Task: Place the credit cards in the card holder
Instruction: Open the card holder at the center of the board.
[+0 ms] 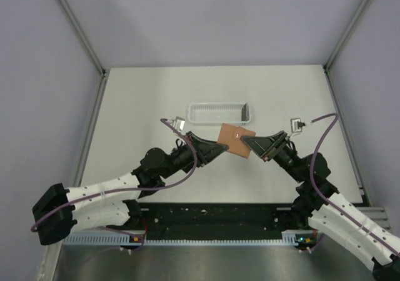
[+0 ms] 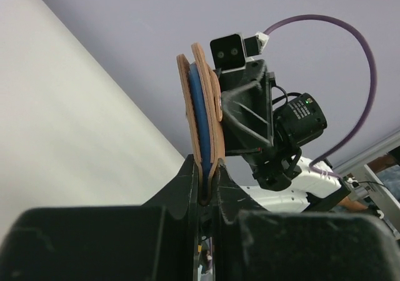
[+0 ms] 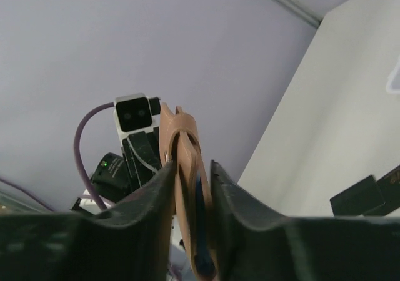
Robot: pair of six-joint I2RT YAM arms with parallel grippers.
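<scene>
Left gripper [image 1: 221,148] clenches and right gripper [image 1: 247,143] opens around opposite edges of the card holder [image 1: 234,137], held above the table [image 1: 137,106] near the tray [image 1: 219,104].

- Wallet [image 1: 235,138], top view: two corners covered by left gripper [image 1: 220,147] & right gripper [image 1: 249,143]; only outer face shows, inside hidden.
- Left wrist view: wallet's bottom edge buried btwn fingers [image 2: 184,190]; blue lining just a sliver; can't tell if anything's tucked in.
- Right wrist view: wallet's lower part behind blurry, close-up fingers.
- Two dark flat pieces [image 3: 356,197] on table [image 3: 325,137], right wrist view: one cut off by rt edge; can't tell if they're cards.
- Right arm [image 1: 347,221]: cut off at bottom-rt corner, top view.
</scene>
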